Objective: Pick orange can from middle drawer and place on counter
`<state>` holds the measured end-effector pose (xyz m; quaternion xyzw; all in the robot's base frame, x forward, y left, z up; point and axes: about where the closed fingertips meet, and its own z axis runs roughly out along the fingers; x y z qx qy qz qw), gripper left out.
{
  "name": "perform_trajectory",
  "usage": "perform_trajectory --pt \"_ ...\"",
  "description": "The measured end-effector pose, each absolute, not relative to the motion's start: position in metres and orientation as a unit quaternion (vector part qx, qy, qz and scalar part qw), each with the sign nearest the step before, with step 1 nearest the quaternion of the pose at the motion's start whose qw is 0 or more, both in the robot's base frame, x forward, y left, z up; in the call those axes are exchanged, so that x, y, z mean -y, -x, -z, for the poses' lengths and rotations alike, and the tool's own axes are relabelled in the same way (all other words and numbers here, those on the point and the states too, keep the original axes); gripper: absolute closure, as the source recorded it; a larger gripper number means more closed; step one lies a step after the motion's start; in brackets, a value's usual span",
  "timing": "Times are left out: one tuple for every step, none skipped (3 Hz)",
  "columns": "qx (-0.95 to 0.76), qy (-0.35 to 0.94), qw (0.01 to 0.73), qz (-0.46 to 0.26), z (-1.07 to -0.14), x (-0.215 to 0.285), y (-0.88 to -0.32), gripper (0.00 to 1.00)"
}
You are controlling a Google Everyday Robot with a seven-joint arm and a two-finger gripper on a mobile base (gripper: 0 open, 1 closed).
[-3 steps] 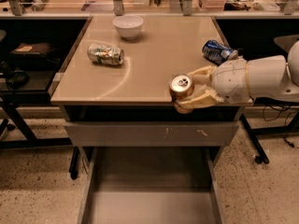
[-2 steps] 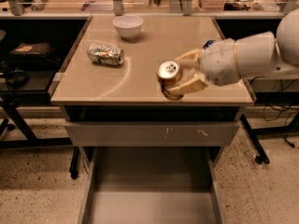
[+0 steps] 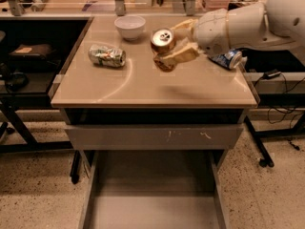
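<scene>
My gripper (image 3: pixel 172 46) is shut on the orange can (image 3: pixel 163 44) and holds it tilted, silver top toward the camera, above the back middle of the beige counter (image 3: pixel 190 87). The white arm reaches in from the upper right. The middle drawer (image 3: pixel 152 194) is pulled out below the counter; its flat grey floor holds nothing. The grey front panel (image 3: pixel 152 136) with white scratch marks sits just above it.
A crushed green-white can (image 3: pixel 106 56) lies on the counter's left part. A white bowl (image 3: pixel 130 26) stands at the back. A blue can (image 3: pixel 228 59) lies at the right edge, partly behind my arm. Dark shelving flanks both sides.
My gripper has carried the orange can from the counter's front right edge leftward and farther back over the counter, and a little higher.
</scene>
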<state>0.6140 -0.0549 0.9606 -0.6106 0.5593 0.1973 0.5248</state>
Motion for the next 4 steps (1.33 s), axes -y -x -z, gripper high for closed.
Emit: perform_trajectory --pt "-0.594 0.542 0.561 -0.198 -0.945 0.083 -0.652 1.0" --pt "-0.637 0.485 0.575 -0.164 -0.912 0.108 -0.682 1.0" --pt "-0.673 0.456 0.563 -0.15 -0.879 0.113 -0.71 1.0" --pt "-0.684 0.447 0.557 -0.148 -0.87 0.112 -0.72 1.0"
